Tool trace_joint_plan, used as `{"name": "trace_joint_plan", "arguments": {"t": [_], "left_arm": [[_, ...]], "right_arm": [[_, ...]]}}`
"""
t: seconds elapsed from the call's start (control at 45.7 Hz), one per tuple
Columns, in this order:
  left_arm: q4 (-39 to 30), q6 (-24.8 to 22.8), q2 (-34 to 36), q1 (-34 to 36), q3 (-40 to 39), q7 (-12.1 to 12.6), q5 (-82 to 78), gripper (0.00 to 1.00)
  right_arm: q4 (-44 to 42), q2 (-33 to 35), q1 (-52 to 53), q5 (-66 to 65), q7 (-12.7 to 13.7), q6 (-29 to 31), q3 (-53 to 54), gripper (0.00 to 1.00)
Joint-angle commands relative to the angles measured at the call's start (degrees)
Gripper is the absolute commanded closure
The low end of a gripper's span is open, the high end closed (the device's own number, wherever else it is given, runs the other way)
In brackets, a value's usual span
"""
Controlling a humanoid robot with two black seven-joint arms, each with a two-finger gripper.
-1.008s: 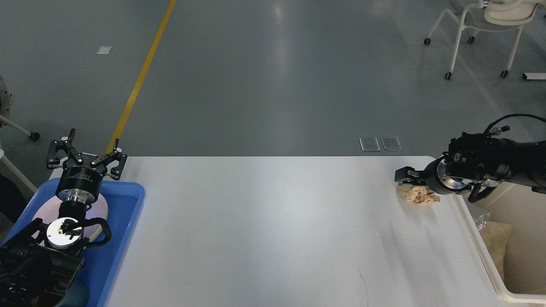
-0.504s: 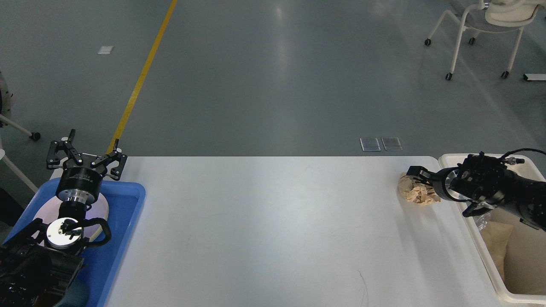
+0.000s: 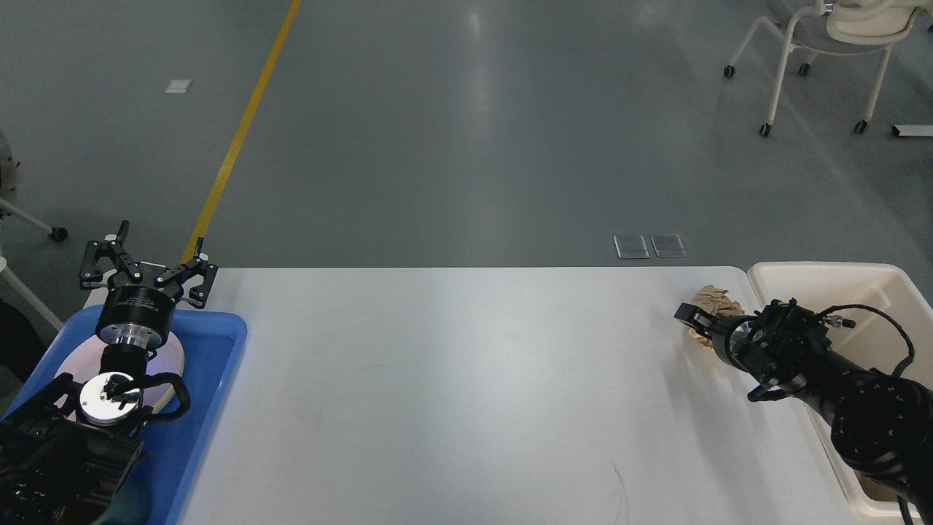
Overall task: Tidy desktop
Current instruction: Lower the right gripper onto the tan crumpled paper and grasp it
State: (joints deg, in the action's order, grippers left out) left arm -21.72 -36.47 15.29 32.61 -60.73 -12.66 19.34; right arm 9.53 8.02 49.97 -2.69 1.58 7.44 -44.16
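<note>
The white desktop (image 3: 466, 379) fills the lower part of the head view. A crumpled ball of brown paper (image 3: 713, 297) lies near its far right edge. My right gripper (image 3: 696, 321) lies low over the paper, with one dark finger (image 3: 689, 313) across its left side. Paper shows above and below that finger. The other finger is hidden, so I cannot tell whether the jaws are closed on the paper. My left gripper (image 3: 148, 264) is open and empty, pointing level, away from me, above the far end of the blue tray (image 3: 211, 408).
A cream-white bin (image 3: 824, 281) stands against the desktop's right edge, under my right arm. A white plate (image 3: 172, 359) lies in the blue tray, partly behind my left arm. A wheeled chair (image 3: 838, 36) stands on the floor at the far right.
My right arm has dropped and swung toward me, uncovering the bin's far end but covering its near part. Its gripper has come down from above the paper onto it. The paper has shifted slightly toward the far edge. The left arm has not moved.
</note>
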Motion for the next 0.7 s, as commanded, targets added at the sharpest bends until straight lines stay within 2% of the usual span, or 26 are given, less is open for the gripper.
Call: {"name": "trace_joint_plan", "arguments": {"t": [0.0, 0.131, 0.175, 0.679], "left_arm": [[0.0, 0.0, 0.0, 0.0, 0.0, 0.0, 0.0, 0.03], [0.0, 0.0, 0.0, 0.0, 0.0, 0.0, 0.0, 0.03], [0.0, 0.0, 0.0, 0.0, 0.0, 0.0, 0.0, 0.03], [0.0, 0.0, 0.0, 0.0, 0.0, 0.0, 0.0, 0.03]], "right_arm": [[-1.4, -1.5, -1.3, 0.1, 0.0, -2.2, -0.7, 0.51], [-2.1, -1.8, -1.5, 0.1, 0.3, -2.8, -1.9, 0.92], [-2.3, -1.8, -1.5, 0.1, 0.3, -3.1, -3.0, 1.0], [-2.4, -1.6, -1.3, 0.1, 0.3, -5.2, -4.9, 1.0]]}}
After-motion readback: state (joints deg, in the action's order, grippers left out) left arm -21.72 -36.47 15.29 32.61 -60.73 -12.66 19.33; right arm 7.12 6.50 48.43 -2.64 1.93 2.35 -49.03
